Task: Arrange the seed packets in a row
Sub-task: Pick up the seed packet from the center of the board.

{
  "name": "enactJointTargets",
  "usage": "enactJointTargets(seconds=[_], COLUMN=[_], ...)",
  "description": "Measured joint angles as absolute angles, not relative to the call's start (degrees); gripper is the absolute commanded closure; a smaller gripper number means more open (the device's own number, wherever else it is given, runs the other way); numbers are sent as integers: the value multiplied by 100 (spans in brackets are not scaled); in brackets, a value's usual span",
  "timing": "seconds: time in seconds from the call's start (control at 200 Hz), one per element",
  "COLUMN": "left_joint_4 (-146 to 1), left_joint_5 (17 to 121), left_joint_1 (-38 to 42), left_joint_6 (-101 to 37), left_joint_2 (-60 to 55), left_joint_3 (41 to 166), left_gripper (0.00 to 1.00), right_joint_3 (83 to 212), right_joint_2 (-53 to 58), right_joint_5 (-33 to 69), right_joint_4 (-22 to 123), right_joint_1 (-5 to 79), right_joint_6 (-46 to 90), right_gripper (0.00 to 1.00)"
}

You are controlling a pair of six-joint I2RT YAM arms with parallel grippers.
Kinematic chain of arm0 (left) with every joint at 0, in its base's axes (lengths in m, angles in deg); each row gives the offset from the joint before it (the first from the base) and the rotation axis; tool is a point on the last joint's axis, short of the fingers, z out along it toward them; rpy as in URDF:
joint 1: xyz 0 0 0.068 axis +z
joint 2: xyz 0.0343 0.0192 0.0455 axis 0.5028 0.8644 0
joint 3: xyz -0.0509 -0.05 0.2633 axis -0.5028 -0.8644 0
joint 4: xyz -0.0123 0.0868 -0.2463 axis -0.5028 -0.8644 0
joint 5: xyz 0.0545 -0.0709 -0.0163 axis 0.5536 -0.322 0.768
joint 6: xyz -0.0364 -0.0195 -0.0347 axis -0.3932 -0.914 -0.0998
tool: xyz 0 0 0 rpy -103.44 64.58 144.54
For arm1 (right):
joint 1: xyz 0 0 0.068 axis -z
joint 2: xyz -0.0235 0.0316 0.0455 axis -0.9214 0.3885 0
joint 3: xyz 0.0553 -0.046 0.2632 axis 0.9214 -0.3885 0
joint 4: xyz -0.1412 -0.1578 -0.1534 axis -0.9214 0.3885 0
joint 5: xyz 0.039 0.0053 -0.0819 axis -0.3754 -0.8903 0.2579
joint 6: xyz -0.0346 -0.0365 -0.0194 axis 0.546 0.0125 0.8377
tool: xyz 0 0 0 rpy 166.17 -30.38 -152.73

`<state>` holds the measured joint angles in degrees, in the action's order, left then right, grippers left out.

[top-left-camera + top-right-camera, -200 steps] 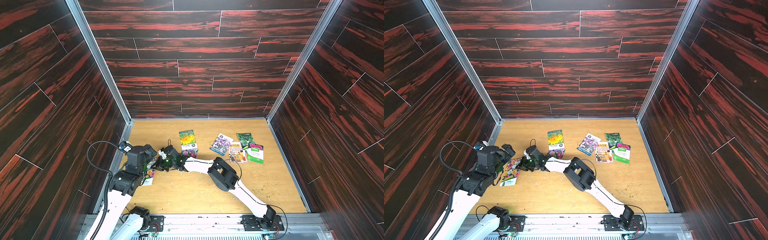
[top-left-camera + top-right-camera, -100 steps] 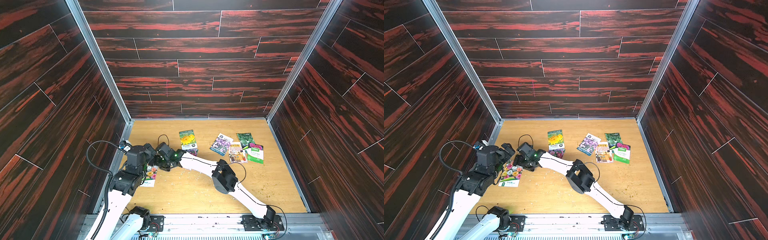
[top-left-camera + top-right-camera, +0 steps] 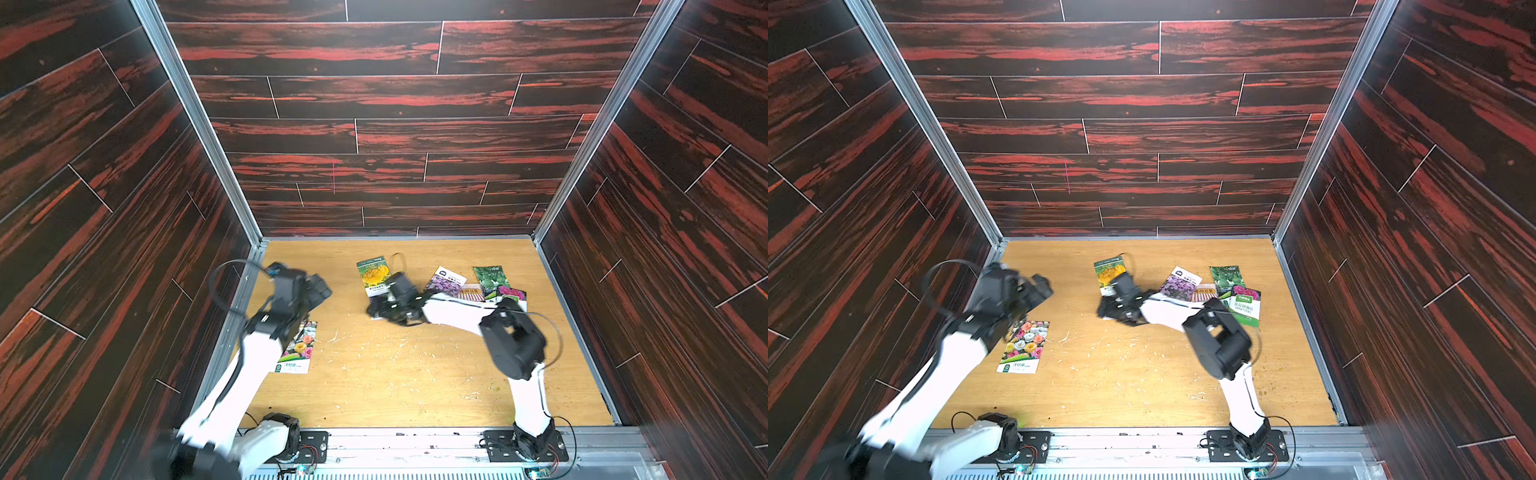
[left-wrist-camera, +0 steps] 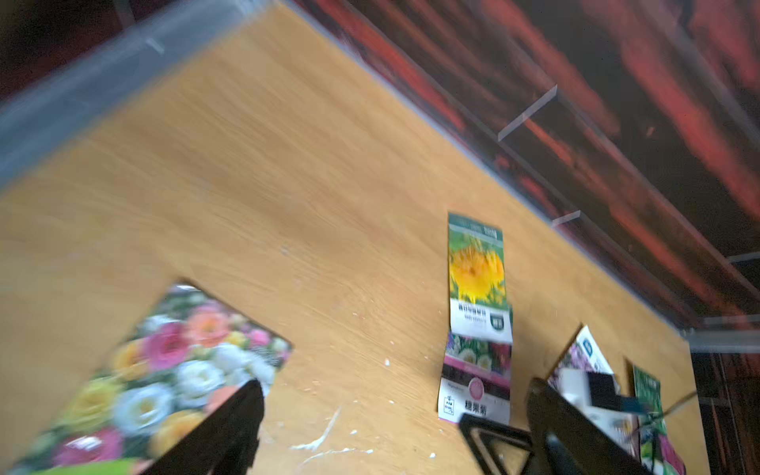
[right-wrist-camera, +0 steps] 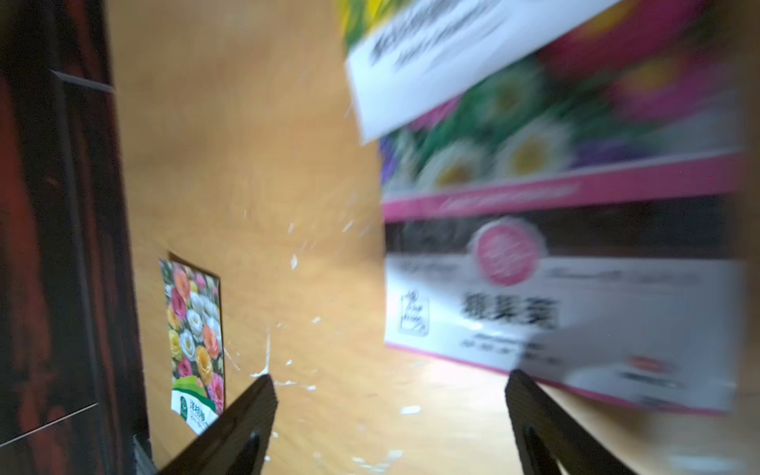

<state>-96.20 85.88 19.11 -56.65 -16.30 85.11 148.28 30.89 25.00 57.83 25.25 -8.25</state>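
Both grippers' jaws stand apart, with nothing between them. The right gripper (image 5: 395, 411) hangs low over the table (image 3: 1142, 395). The pink-band packet (image 5: 555, 288) lies flat just ahead of its jaws, its far end under the yellow packet (image 4: 477, 275). The rose packet (image 3: 1023, 347) lies alone, just behind the left gripper (image 3: 1038, 291). Behind the right jaws, beside the forearm, four packets overlap: purple packet (image 3: 1179, 284), shopfront packet (image 3: 1204, 293), melon packet (image 3: 1226, 277) and green-label packet (image 3: 1246, 305).

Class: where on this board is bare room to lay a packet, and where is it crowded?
Bare: the near board between the rose packet and right arm, and the strip below the back wall. Crowded: overlapping packets far right.
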Motion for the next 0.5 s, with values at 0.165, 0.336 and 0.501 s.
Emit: enactJointTargets(seconds=[0.165,0.336,0.501], left_joint_4=[-9163,-8658,-8144], left_joint_5=[7554,6876,6459], left_joint_1=[1909,1881,1859], left_joint_6=[-5582,-5591,-5621], left_joint_2=[-107,826,1703], left_joint_3=[9038,9409,9848], left_gripper=[4,5,5], right_joint_3=[14074,14308,15786], right_joint_2=[2643,2746,3594], right_joint_5=[1617,766,36], right_joint_4=[5031,4896,5018], right_joint_1=[3637,4212,4204], right_joint_6=[-573,-256,100], right_gripper=[13,13,13])
